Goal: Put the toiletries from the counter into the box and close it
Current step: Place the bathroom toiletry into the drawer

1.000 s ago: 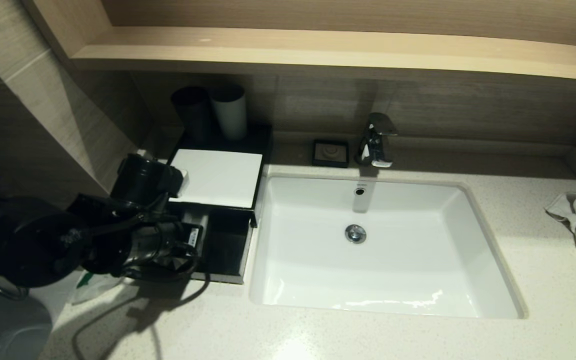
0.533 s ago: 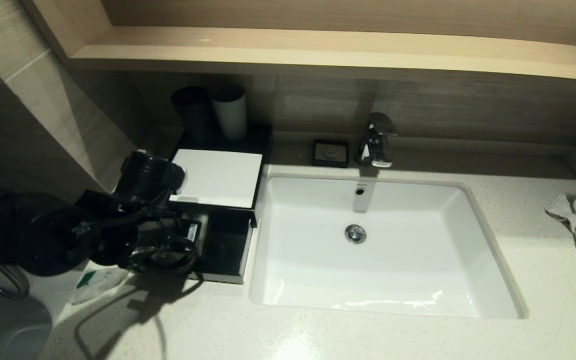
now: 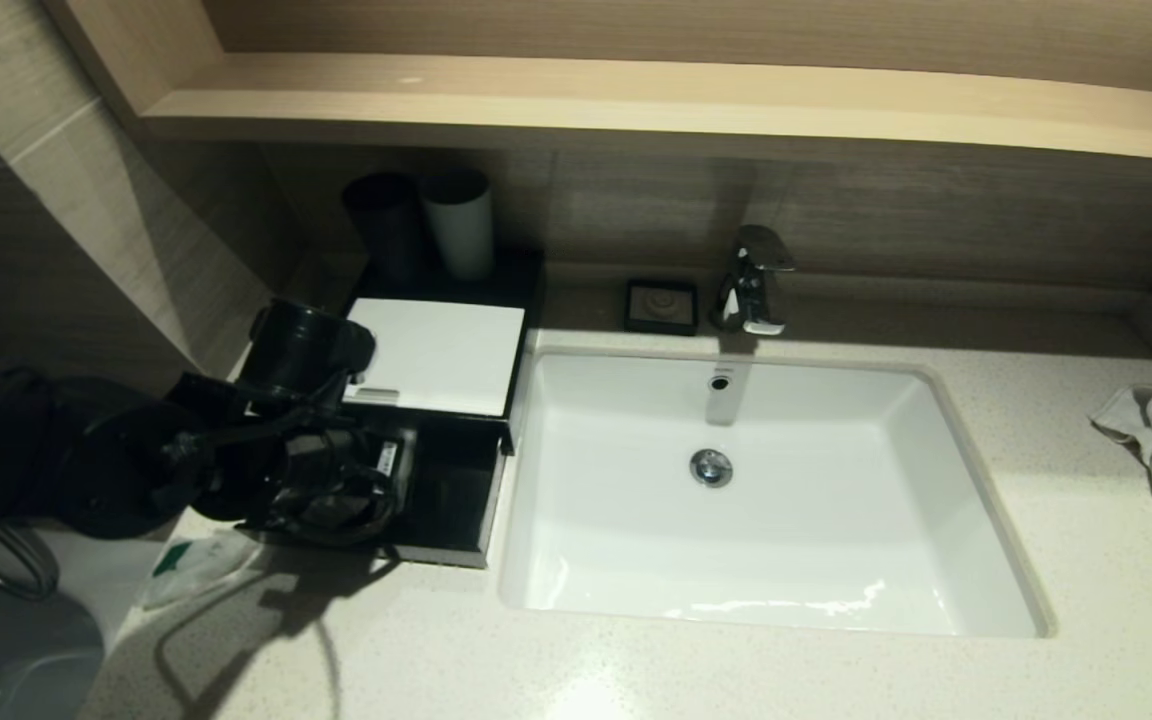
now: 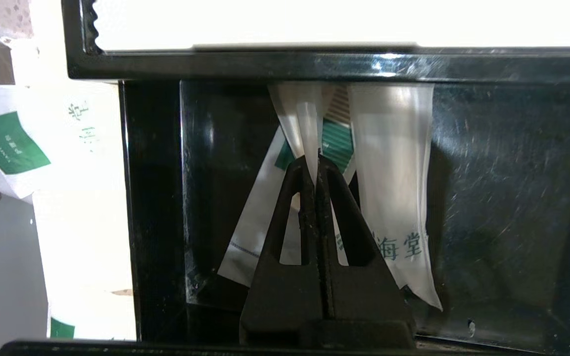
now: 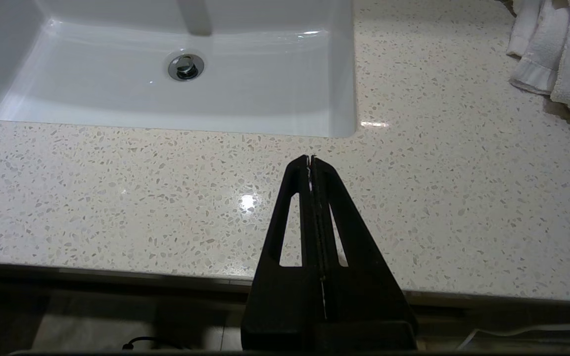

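**Left pincer clamped on a packet over the open drawer**

The left gripper (image 4: 317, 160) hung above the pulled-out drawer of the low black box with a white top panel (image 3: 433, 352), its jaws pressed together on a slim translucent white plastic packet (image 4: 299, 123). Beneath the fingertips, two more packets with green labels (image 4: 394, 198) lay inside the drawer. Off to one side of the pincer, another green-labelled sachet (image 3: 198, 562) rested on the pale speckled stone counter (image 5: 117, 188). The right gripper (image 5: 310, 159) sat parked over the counter's front edge, closed on nothing.
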